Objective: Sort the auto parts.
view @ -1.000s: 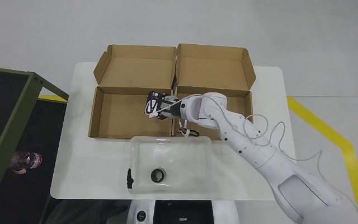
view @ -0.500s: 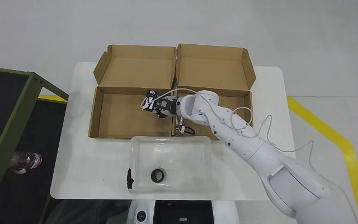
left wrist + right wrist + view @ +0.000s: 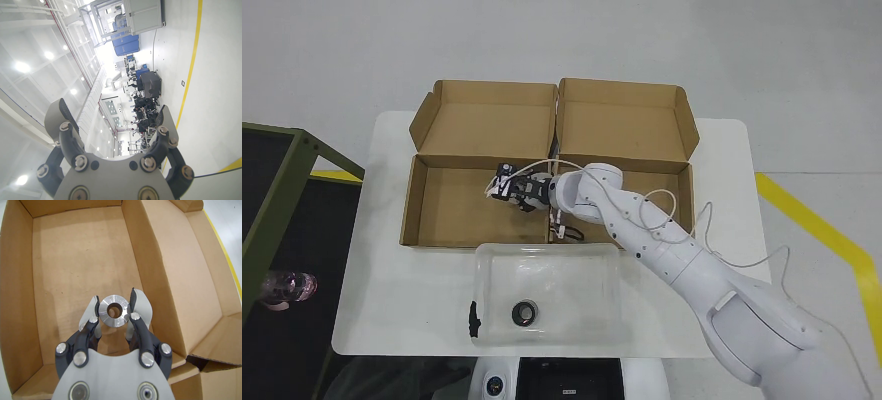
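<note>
- Your right gripper [image 3: 115, 295] is opening to let go of a ring [image 3: 123, 315]. One finger is at each side of its rim, and the hole faces the wrist camera.
- The ring is a short, thick piece of bright bare metal. It has a round hole through the middle and a flat face that slopes off toward the outer edge. The face shows fine machining lines and a few scuffs.
- In the top view, the right gripper [image 3: 504, 186] sits over the left box [image 3: 452, 205], in its right half and toward the far wall.
- From the wrist, you see the ring against the bare brown floor of the left box [image 3: 75, 256], with a shadow under it. You cannot tell whether it touches the floor.
- Your left gripper [image 3: 113, 106] has its fingers [image 3: 64, 113] wide apart with nothing between them. It points out at the room.
- The right box [image 3: 622, 125] stands just beside the left one, wall to wall, and both lids are folded back on the far side.
- A clear bin [image 3: 572, 290] sits on the table [image 3: 382, 280] just near of the boxes.
- A second ring [image 3: 526, 313] lies in the bin's near-left part.
- A black piece [image 3: 474, 320] sits at the bin's left edge.
</note>
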`<state>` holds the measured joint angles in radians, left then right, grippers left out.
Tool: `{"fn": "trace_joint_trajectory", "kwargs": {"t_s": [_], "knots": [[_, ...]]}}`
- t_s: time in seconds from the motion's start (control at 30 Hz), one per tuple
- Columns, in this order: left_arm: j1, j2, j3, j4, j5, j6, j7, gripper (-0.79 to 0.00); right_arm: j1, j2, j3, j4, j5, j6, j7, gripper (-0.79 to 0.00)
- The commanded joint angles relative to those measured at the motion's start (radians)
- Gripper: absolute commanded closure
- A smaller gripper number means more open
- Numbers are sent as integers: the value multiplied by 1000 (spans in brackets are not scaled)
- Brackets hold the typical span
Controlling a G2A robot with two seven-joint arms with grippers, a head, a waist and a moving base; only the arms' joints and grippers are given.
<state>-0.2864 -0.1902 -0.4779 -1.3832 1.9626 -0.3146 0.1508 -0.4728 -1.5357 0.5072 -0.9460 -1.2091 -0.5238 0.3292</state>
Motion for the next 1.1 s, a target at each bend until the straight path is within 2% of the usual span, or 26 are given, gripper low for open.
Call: {"fn": "trace_joint_trajectory", "kwargs": {"t_s": [0.0,0.13,0.3,0.6,1.07], "knots": [[0,0,0,0,0,0,0,-785,0,-4,1,7,-4,-1,0,-311],[0,0,0,0,0,0,0,-785,2,-11,8,10,-12,-4,-7,-317],[0,0,0,0,0,0,0,-785,-7,-4,34,-51,-32,-18,-32,-336],[0,0,0,0,0,0,0,-785,-74,39,119,-262,-66,-97,-39,-376],[0,0,0,0,0,0,0,-785,-348,128,242,-677,-135,-229,39,-376]]}}
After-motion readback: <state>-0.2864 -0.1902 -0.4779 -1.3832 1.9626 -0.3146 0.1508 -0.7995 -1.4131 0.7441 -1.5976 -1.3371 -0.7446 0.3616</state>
